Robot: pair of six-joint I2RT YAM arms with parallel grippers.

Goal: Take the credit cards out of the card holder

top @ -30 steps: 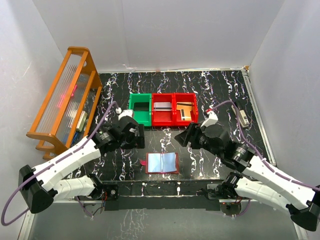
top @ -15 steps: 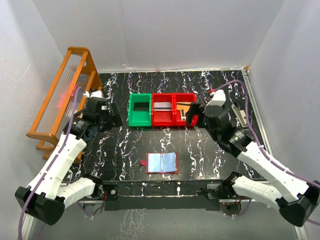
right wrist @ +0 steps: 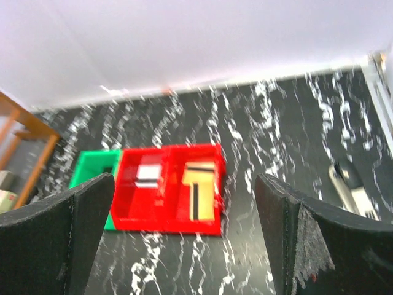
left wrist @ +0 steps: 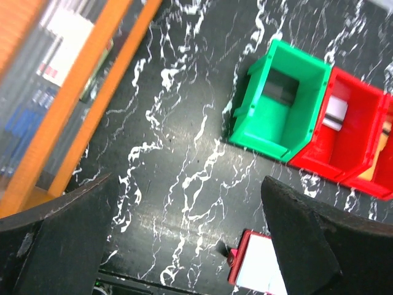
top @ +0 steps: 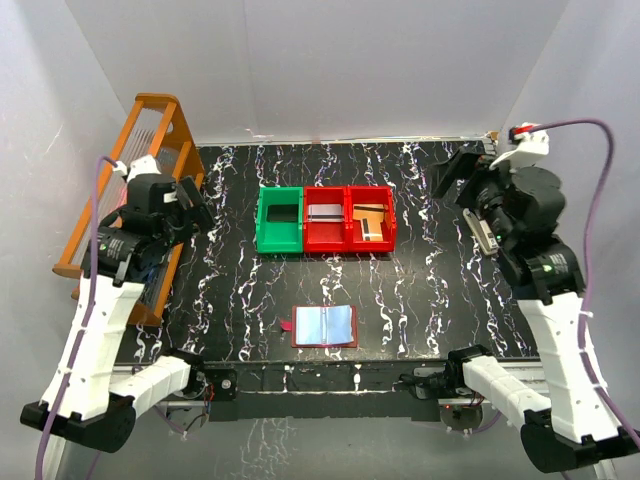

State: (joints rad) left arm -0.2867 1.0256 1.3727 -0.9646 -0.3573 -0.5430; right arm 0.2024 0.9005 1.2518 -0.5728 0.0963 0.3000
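Both hands are empty with fingers spread wide: left hand (left wrist: 184, 236) up by the wooden rack (top: 130, 190) at the left edge, right hand (right wrist: 184, 239) high over the far-right corner. Card holder (top: 324, 326) lies open flat at mid near edge: dark-red leathery cover, glossy pale-blue sleeves that look empty. Credit cards (top: 368, 221) sit in the right red bin (top: 371, 247), flat, tan, dark-striped; a pale one is in the middle bin (top: 324, 248). Looks essentially done. Surface (top: 430, 290) is black, marble-veined.
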